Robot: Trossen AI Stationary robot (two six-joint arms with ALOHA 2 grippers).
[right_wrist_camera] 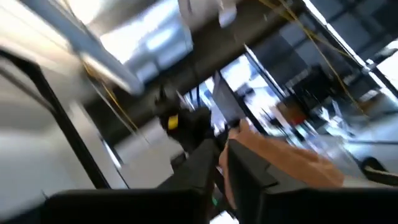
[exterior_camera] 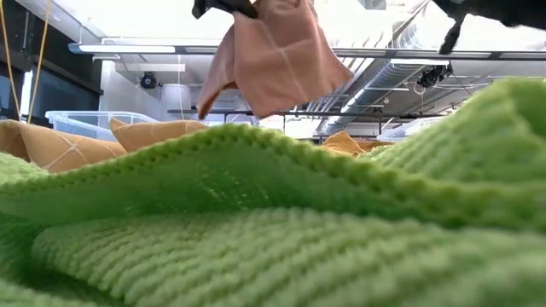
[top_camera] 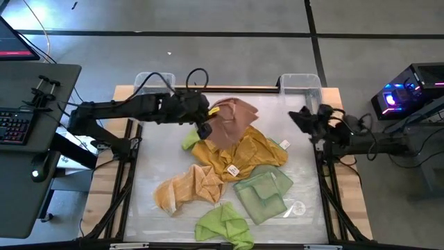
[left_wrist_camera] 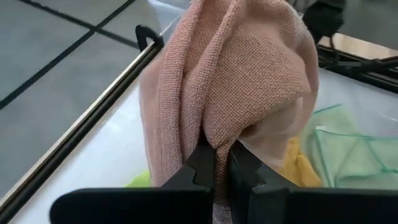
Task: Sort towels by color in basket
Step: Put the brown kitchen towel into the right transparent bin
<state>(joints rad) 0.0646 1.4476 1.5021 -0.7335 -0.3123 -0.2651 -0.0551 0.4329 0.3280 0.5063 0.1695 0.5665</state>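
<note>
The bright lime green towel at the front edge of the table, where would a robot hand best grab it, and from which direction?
The lime green towel lies crumpled, with raised folds rather than flat. Probably best to pinch the bunched ridge near its middle, coming straight down from above, since a fold gives the fingers cloth to close on. It lies apart from the pile, so nothing overlaps it. The right hand looks free; the left hand holds the pink towel.

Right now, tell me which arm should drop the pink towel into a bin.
Left. Its claw is shut on the pink towel, lifted above the pile. The right claw holds nothing, off at the table's right edge.
</note>
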